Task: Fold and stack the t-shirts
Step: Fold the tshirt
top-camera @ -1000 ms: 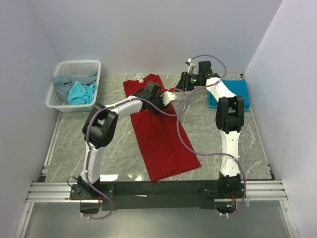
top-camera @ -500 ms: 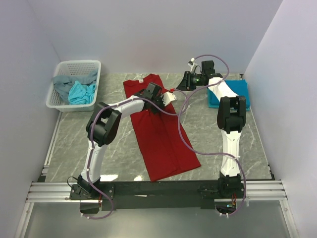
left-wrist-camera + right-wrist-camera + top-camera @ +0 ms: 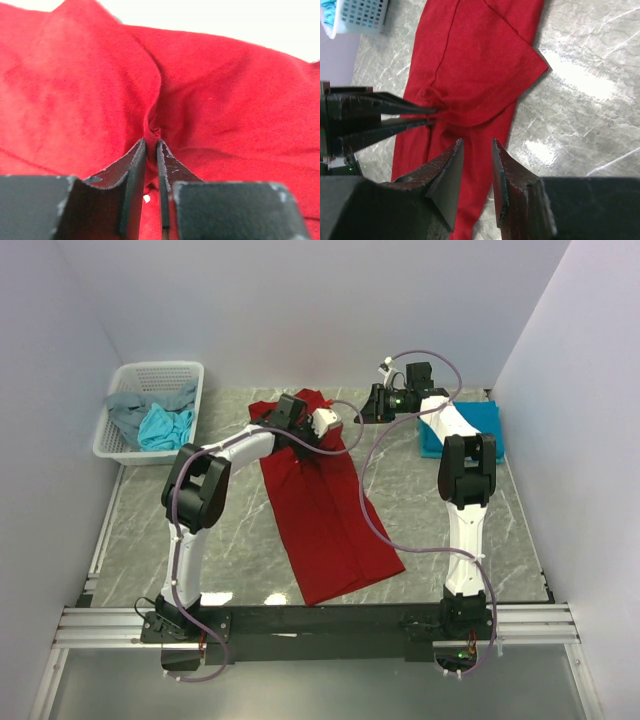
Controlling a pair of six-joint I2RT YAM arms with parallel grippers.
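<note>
You have the dark red t-shirt spread on the table, running at a slant from near the arm bases toward the back wall. The left gripper sits over the far part of it; its jaws are pressed nearly together with a fold of the red cloth pinched between them, and in the left wrist view the fabric puckers up to the tips. The right wrist view shows the same pinch from the side, the tips meeting on a small bunch of cloth beside a pointed flap of the shirt. Your right gripper hovers just beside that spot, above the bare table just right of the shirt; its jaws stand a narrow gap apart and grip nothing, and the red cloth shows through the gap. A teal-blue t-shirt lies folded flat at the table's far right corner, behind the right arm. At the far left stands a white mesh basket; it holds a grey t-shirt and a light turquoise t-shirt, both crumpled.
</note>
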